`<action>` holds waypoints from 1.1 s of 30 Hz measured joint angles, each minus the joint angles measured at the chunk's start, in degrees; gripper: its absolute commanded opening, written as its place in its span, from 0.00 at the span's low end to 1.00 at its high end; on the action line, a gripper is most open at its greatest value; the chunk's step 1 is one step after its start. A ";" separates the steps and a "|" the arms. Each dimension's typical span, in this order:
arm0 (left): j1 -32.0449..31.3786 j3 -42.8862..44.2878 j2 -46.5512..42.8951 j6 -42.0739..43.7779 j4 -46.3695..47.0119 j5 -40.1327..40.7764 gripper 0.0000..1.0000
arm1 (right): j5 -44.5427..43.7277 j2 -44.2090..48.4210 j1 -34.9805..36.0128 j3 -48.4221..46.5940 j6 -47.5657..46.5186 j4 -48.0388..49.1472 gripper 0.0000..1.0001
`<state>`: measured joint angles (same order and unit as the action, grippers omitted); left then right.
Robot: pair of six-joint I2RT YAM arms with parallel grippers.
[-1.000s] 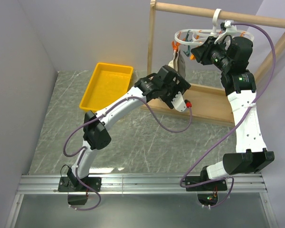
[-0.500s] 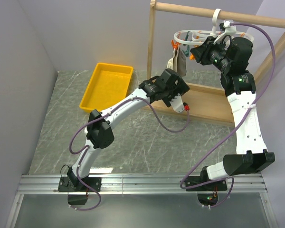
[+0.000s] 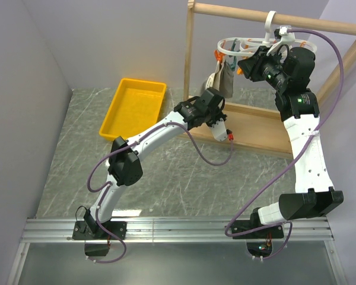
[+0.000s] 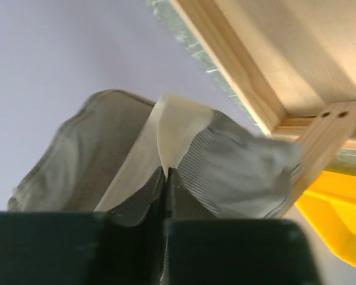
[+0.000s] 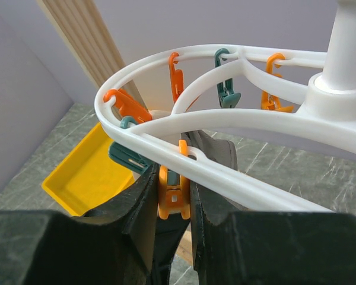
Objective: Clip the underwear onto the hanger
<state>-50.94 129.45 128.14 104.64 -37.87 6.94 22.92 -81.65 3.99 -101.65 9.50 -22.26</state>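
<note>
The underwear (image 3: pixel 221 80) hangs as a grey-taupe bundle under the left end of the hanger (image 3: pixel 244 43), a white oval ring hooked on the rack's top bar. My left gripper (image 3: pixel 217 98) is shut on its lower part. In the left wrist view the closed fingertips (image 4: pixel 164 173) pinch the underwear (image 4: pixel 237 157) where the beige waistband (image 4: pixel 178 124) folds. My right gripper (image 3: pixel 247 64) is up at the ring. It is shut on an orange clothespin (image 5: pixel 173 196) that dangles from the hanger (image 5: pixel 225 122).
A yellow tray (image 3: pixel 133 107) lies on the table to the left, and shows again as the tray (image 4: pixel 338 219) in the left wrist view. The wooden rack frame (image 3: pixel 190 59) stands around the hanger, and its base board (image 3: pixel 261 127) lies just right of my left gripper. Other orange and teal pins (image 5: pixel 225 89) hang along the ring.
My left gripper has moved slightly down and sideways to the hanging underwear, and its jaws have gone from wide open to shut on the fabric. The right arm has not moved.
</note>
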 measured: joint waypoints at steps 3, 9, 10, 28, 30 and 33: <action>0.02 0.02 0.00 0.17 -1.92 -0.52 0.00 | -0.04 0.09 0.00 0.17 0.00 0.13 0.00; 1.18 0.94 -0.33 -5.60 -2.43 -7.76 0.01 | -0.39 0.31 0.00 0.92 0.02 0.94 0.00; 1.55 0.39 -0.74 -7.39 -1.14 -9.44 0.01 | -0.39 0.33 0.00 0.92 0.04 1.03 0.00; 10.38 -17.57 -14.43 -50.93 40.26 -29.81 0.00 | 0.79 0.42 -0.02 0.96 2.58 1.73 0.00; 10.32 -17.57 -14.43 -53.42 41.70 -30.75 0.00 | 1.14 0.42 -0.02 0.96 2.86 1.77 0.00; 10.21 -17.57 -14.43 -56.19 42.60 -32.37 0.01 | 1.95 0.42 -0.11 0.96 3.28 2.12 0.00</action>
<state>-40.73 111.87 113.71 48.45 4.73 -25.43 24.86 -81.23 3.88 -100.68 12.78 -20.14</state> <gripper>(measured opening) 0.014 0.298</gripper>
